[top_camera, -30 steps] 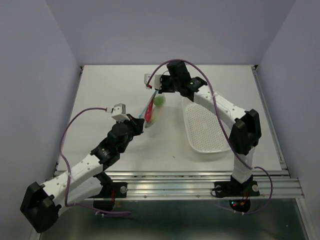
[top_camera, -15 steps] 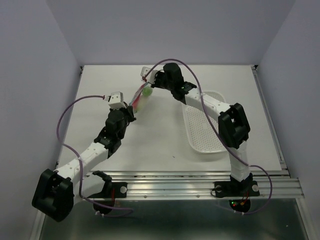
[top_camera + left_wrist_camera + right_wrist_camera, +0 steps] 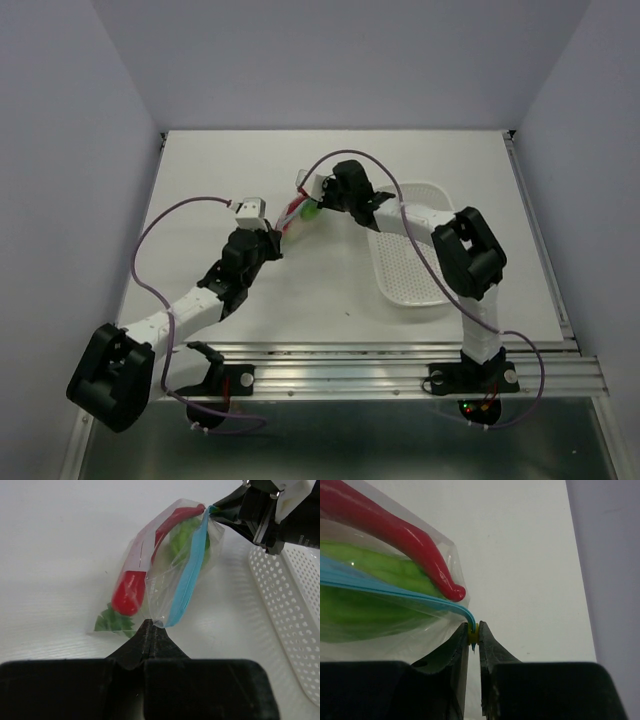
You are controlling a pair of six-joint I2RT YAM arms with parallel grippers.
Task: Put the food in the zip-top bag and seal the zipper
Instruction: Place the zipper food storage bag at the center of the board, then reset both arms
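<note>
The clear zip-top bag (image 3: pixel 160 575) hangs stretched between my two grippers over the table's middle (image 3: pixel 296 213). Inside lie the red chili (image 3: pixel 131 590), the green cucumber piece (image 3: pixel 182 540) and green radish leaves (image 3: pixel 112 622). The light blue zipper (image 3: pixel 192 565) runs along the bag's top edge from one gripper to the other. My left gripper (image 3: pixel 150 625) is shut on the bag's near corner, at the zipper's end. My right gripper (image 3: pixel 474 632) is shut on a small yellow tab at the zipper's other end (image 3: pixel 395 592), with the chili (image 3: pixel 395 535) just above it.
The white perforated basket (image 3: pixel 410 260) lies on the table right of the bag, under the right arm's forearm. Its rim (image 3: pixel 285 605) shows close to the bag in the left wrist view. Grey walls stand on three sides of the table.
Both grippers carried the bag back and to the left, then forward and right again. They keep the same holds and now stand closer together.
</note>
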